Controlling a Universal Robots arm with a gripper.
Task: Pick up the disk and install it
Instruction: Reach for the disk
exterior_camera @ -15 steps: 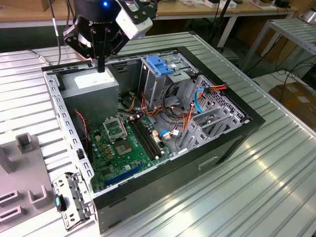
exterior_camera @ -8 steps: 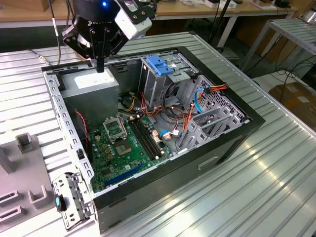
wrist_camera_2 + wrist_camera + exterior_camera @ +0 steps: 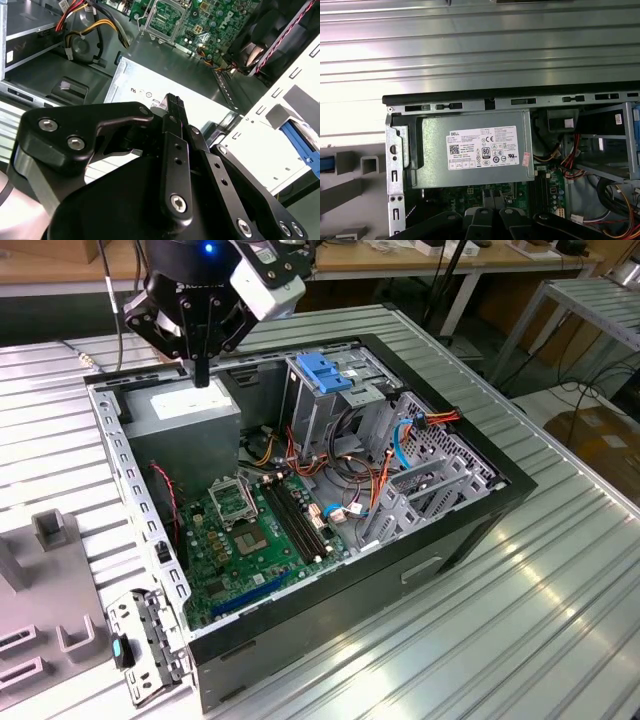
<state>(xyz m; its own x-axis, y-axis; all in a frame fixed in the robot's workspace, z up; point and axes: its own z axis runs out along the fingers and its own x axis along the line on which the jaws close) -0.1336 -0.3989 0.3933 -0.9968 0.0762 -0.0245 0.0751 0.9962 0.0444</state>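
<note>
My gripper (image 3: 202, 375) hangs over the back corner of the open computer case (image 3: 470, 530), just above the grey power supply (image 3: 190, 410). Its black fingers (image 3: 172, 100) are pressed together and hold nothing. Of the disk I see only a strip of bright blue rail (image 3: 300, 142) beyond the case's perforated side wall, beside a grey fixture block. The same blue edge (image 3: 324, 163) shows in the first wrist view, outside the case wall and apart from the gripper.
Inside the case are the green motherboard (image 3: 250, 530), a silver drive cage with a light-blue latch plate (image 3: 325, 370), and orange, red and blue cables (image 3: 385, 455). Grey fixture blocks (image 3: 50, 530) stand on the ribbed metal table (image 3: 560, 620) at the exterior view's left.
</note>
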